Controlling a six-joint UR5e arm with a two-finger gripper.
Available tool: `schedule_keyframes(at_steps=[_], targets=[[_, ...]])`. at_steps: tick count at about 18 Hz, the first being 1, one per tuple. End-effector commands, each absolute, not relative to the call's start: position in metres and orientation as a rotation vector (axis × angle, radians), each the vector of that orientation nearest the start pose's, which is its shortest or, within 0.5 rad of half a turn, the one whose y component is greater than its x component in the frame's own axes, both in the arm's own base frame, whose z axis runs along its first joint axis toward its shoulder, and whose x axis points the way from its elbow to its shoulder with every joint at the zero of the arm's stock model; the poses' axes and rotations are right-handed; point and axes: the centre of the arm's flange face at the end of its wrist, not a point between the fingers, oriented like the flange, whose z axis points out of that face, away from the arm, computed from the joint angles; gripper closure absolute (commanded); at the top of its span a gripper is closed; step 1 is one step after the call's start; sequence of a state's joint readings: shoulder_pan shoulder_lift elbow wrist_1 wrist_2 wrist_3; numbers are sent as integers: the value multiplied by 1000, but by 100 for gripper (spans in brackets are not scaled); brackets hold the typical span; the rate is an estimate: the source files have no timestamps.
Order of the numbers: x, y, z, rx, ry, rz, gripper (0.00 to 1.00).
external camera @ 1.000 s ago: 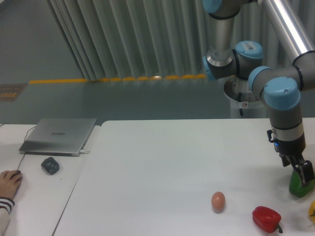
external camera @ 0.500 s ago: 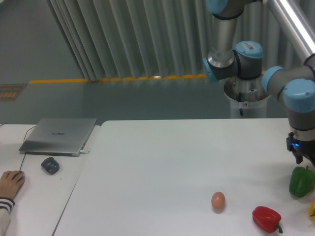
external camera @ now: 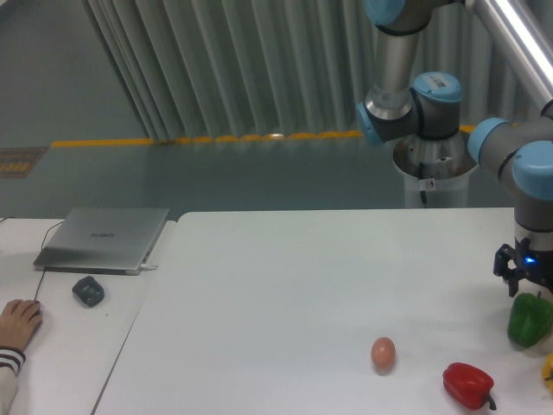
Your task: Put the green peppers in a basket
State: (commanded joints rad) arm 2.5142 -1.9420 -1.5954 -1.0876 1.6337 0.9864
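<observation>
The green pepper sits on the white tabletop hard by the right edge of the view, with the red pepper near the front edge to its left and a sliver of yellow pepper just in front of it, cut off by the frame. An egg lies apart to the left of the red pepper; from there the tabletop stretches bare to its left edge, beyond which a laptop, a dark mouse and a person's hand rest on a second surface. Compared with a second ago, the arm has come down and shifted right, and the pepper now shows whole. The tool hovers well above the pepper's top, its fingers spread and gripping nothing; no fingertip touches the stem.
</observation>
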Motion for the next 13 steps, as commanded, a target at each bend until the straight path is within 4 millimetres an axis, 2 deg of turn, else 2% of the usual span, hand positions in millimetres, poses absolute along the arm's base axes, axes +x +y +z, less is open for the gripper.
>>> schedule_keyframes(at_steps=[12,13], targets=[[-439,474,295,-3183,74,158,0],[-437,475,293,-3198,86,167,3]])
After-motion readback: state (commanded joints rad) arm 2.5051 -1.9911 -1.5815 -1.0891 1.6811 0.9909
